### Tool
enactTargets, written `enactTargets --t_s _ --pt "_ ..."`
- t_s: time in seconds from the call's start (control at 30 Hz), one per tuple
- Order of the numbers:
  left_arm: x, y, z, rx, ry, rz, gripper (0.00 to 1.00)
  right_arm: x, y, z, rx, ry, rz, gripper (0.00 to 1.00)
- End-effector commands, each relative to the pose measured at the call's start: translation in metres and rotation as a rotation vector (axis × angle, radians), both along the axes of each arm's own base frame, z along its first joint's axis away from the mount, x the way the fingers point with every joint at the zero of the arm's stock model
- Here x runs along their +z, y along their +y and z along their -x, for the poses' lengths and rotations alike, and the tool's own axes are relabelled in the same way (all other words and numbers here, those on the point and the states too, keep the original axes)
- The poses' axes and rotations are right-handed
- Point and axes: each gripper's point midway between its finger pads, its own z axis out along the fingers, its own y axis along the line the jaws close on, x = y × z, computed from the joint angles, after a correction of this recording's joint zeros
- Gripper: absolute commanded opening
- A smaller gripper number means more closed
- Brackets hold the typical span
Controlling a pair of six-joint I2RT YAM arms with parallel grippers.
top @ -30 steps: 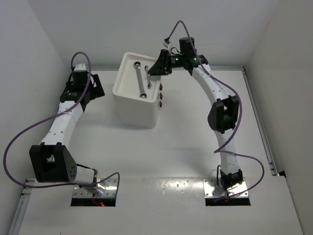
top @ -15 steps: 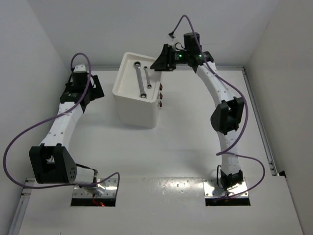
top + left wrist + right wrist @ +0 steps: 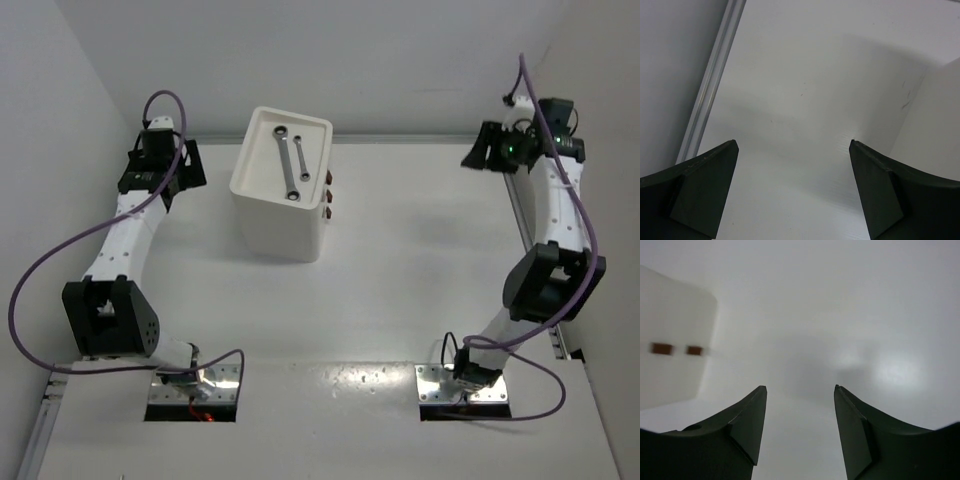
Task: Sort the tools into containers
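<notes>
1. At the near edge of the counter [image 3: 400,260], the left arm [image 3: 120,245] and right arm [image 3: 550,220] rise from their bases and reach far, well apart.
2. Mid-counter stands the cabinet [image 3: 280,215]. Two wrenches [image 3: 286,160] lie side by side in its tray top [image 3: 262,120], so they look already sorted.
3. The drawers [image 3: 322,215] face right and appear closed, with only their red handles [image 3: 326,197] showing.
4. Farther out, the left jaws stand wide and empty beside the cabinet's left wall. The right jaws are parted, holding nothing, well off to its right, likely parked clear.
5. No pliers or screwdrivers show; whether they sit inside the drawers cannot be told. The right wrist view blurs the handles.
</notes>
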Motion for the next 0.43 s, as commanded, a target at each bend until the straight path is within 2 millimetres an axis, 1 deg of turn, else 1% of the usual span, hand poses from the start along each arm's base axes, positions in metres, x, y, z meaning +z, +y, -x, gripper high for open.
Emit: enactTargets --t_s 0.0,0.03,0.07,0.1,0.13,0.17,0.2,0.23,0.27,0.33,0.4 --pt "-0.006 0.008 -0.005 -0.003 0.024 -0.03 1.0 -0.074 -0.018 0.039 0.067 0.144 0.174 0.57" --pt "-0.016 0.009 -0.006 0.004 0.043 -0.034 1.0 -0.102 -0.02 0.051 0.065 0.195 0.171 0.57" --pt "-0.02 0.009 -0.007 0.004 0.052 -0.033 1.0 -0.108 -0.023 0.057 0.056 0.195 0.171 0.57" --pt "-0.028 0.009 -0.003 -0.001 0.075 -0.039 1.0 -0.116 -0.031 0.062 0.035 0.202 0.19 0.57" --pt "-0.043 0.009 0.001 -0.002 0.099 -0.038 1.0 -0.136 -0.029 0.072 0.033 0.235 0.187 0.57" --pt "-0.052 0.015 0.005 0.005 0.118 -0.056 1.0 -0.137 -0.034 0.067 0.012 0.2 0.191 0.58" --pt "-0.055 0.015 0.007 0.0 0.118 -0.063 1.0 -0.147 -0.033 0.072 0.014 0.217 0.186 0.58" --pt "-0.066 0.015 0.01 -0.001 0.13 -0.063 1.0 -0.147 -0.034 0.072 0.007 0.22 0.193 0.58" --pt "-0.07 0.016 0.012 -0.009 0.144 -0.072 1.0 -0.149 -0.034 0.073 0.0 0.223 0.186 0.58" --pt "-0.068 0.019 0.011 0.007 0.136 -0.085 1.0 -0.153 -0.037 0.074 -0.024 0.238 0.167 0.58" --pt "-0.071 0.019 0.011 0.007 0.146 -0.084 1.0 -0.156 -0.038 0.071 -0.024 0.238 0.167 0.58"
